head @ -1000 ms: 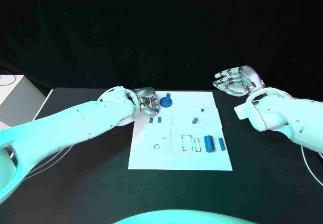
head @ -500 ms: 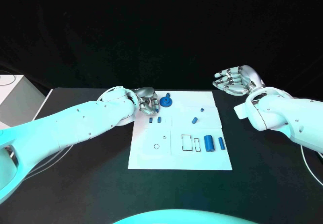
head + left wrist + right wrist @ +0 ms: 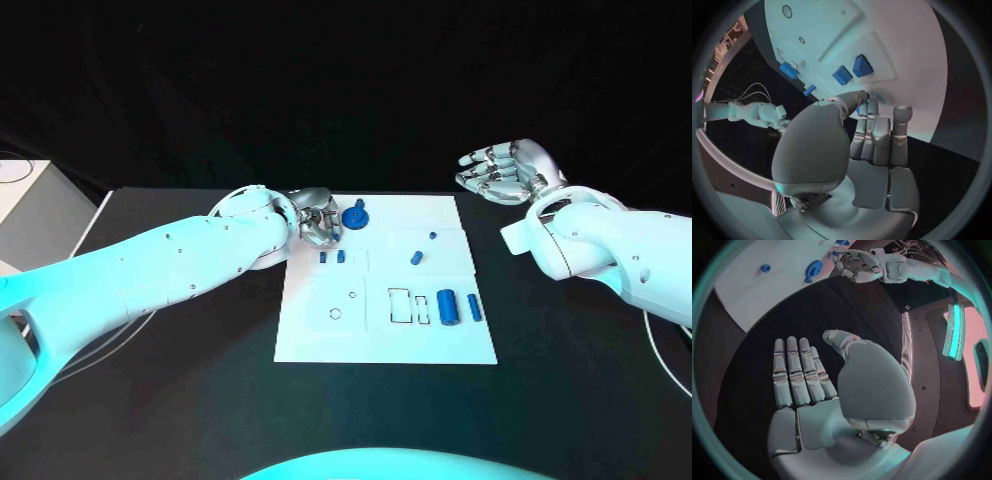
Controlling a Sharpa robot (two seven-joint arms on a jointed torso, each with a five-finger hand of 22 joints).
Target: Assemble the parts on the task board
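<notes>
**Q:** Starting at your left — what is that hand doing?

**Me:** My left hand (image 3: 317, 222) sits at the task board (image 3: 387, 345)'s far-left corner, about eleven o'clock from the board's middle. In the left wrist view my fingers (image 3: 879, 135) lie close together, the thumb folded across toward them at the board's edge. A sliver of blue shows at the thumb tip, but I cannot tell whether I am pinching a part or only touching the board.

**Q:** Which step, then?

**Me:** I judge it an early pick or placement at that corner. The round blue part (image 3: 356, 217) lies just beside my fingertips, with a short stem pointing toward the far edge, roughly twelve o'clock. Next I open my left hand and leave the small blue part where it is.

**Q:** And across the board?

**Me:** Two small blue pieces (image 3: 332, 257) lie side by side left of centre. A short peg (image 3: 417, 258) lies at about one o'clock, tilted. Two blue cylinders (image 3: 459, 305) lie at about four o'clock, long axes running twelve to six, beside empty outlined slots.

**Q:** Your right?

**Me:** My right hand (image 3: 503, 174) hovers off the board's far-right corner, fingers close together and loosely curled, holding nothing.
</notes>
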